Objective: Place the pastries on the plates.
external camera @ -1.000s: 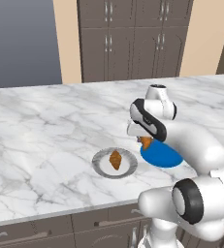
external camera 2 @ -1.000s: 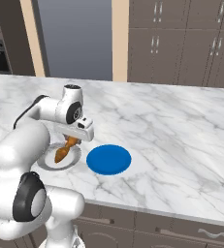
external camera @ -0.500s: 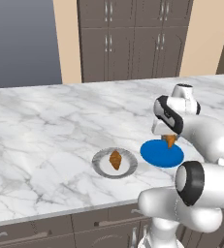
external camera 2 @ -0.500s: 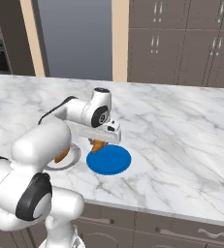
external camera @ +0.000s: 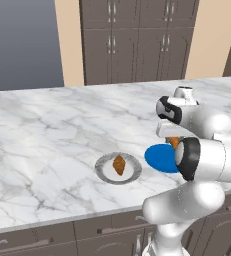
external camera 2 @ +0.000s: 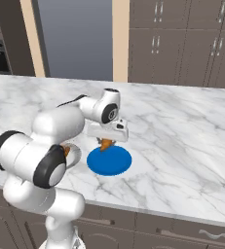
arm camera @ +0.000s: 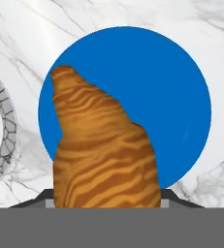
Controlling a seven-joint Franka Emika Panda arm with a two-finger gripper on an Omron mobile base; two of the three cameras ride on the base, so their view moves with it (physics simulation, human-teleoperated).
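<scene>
Hand [external camera 2: 107, 143] now over blue plate [external camera 2: 109, 161], gripping pastry [arm camera: 104, 155]

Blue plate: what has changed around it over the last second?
The hand, shut on the second pastry, swung from the grey-rimmed plate to above the blue plate. The other pastry and both plates stayed put.
</scene>
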